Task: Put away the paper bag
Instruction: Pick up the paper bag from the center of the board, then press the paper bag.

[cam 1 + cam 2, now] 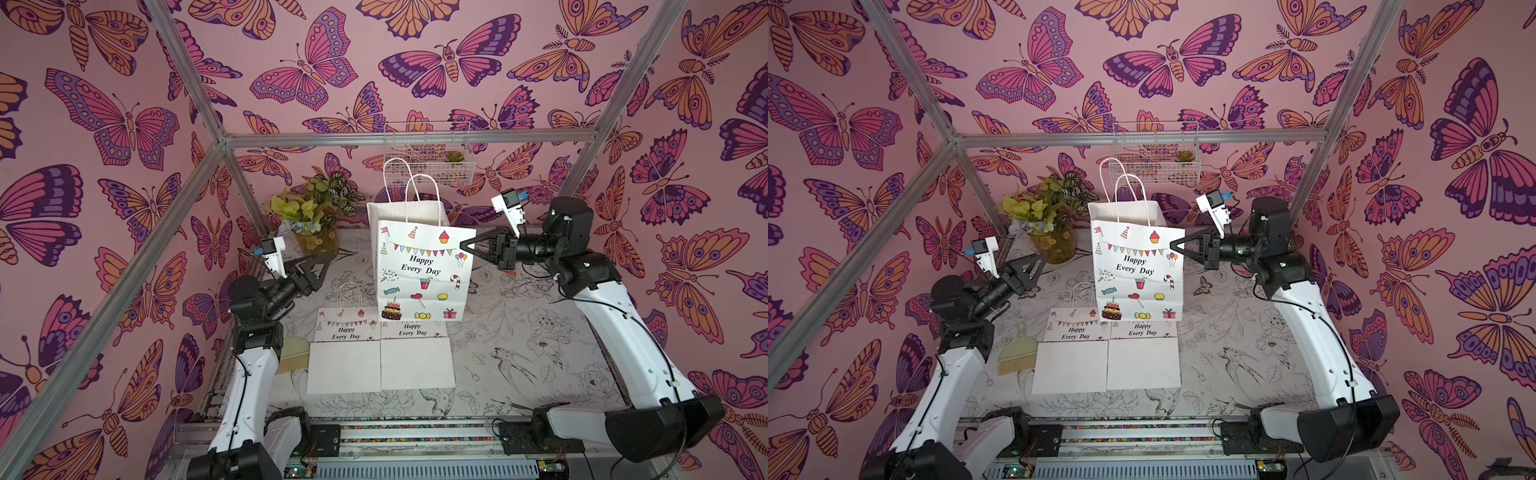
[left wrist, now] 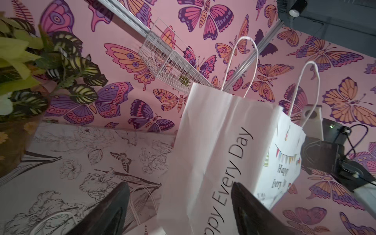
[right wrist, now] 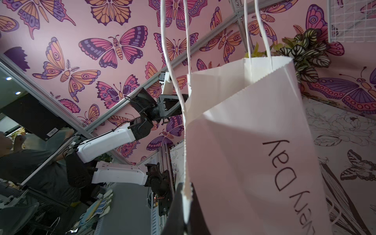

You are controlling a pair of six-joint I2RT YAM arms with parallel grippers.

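- R gripper: jaws pressed together on the top rim corner of the upright white paper bag w/ party print and "Happy Every Day" lettering. The right wrist view shows the serrated rim caught betw. its dark fingers.
- The bag stands betw. the two grippers, mouth gaping upward, w/ white cord handles rising above the rim. Can't tell if its base rests on the table or hangs just off it.
- L gripper: jaws spread wide, holding nothing. The bag's lettered side panel is straight ahead of it, w/ a gap betw. tips and paper.
- Free room: bare white tablecloth w/ black line-drawn flowers and birds below R gripper and back toward its arm's base.
- Below and ahead of L gripper lie two flat folded white paper bags, same print, side by side w/ edges touching. The upright bag's lower edge overlaps their tops in both top views.
- Pale green hand brush lies under the L arm, just beside the flat bags.
- Leafy plant in amber glass vase stands beyond L gripper, near the bag's far corner.
- White wire basket hangs on the pink butterfly back wall, above both grippers and behind the handles, w/ a small succulent inside.
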